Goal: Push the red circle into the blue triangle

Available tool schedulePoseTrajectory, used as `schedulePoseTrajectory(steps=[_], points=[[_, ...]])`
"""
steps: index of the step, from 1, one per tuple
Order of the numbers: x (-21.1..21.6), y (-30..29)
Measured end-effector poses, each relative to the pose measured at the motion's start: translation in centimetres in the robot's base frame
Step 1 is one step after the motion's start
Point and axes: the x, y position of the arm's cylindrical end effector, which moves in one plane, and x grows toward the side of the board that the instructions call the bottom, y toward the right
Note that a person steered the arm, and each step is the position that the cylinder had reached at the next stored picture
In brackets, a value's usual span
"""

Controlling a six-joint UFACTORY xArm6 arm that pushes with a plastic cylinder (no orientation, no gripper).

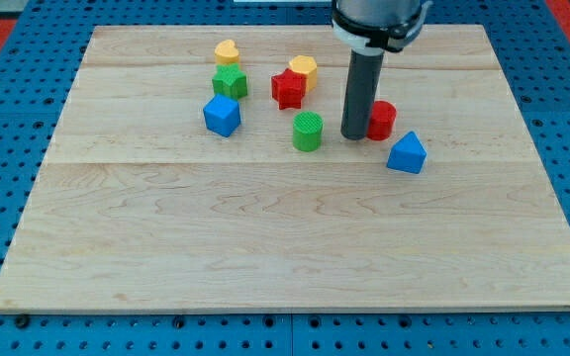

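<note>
My tip [353,135] touches the left side of the red circle [381,120], right of the board's [265,247] centre; the blue triangle [407,153] lies just beside. The rod has no jaws.

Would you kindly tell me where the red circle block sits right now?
The red circle block sits right of the wooden board's centre, just right of my tip, with the blue triangle block close by toward the view's lower right.

Our tip at the red circle

Our tip [354,135] touches the red circle [381,120] on its left; blue triangle [407,153] just below-right, green circle [308,131] left, on wooden board [265,247].
</note>
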Motion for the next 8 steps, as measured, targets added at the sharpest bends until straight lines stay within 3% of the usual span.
schedulePoseTrajectory(steps=[4, 8], points=[[-5.5, 2.8], [-5.4, 3.8]])
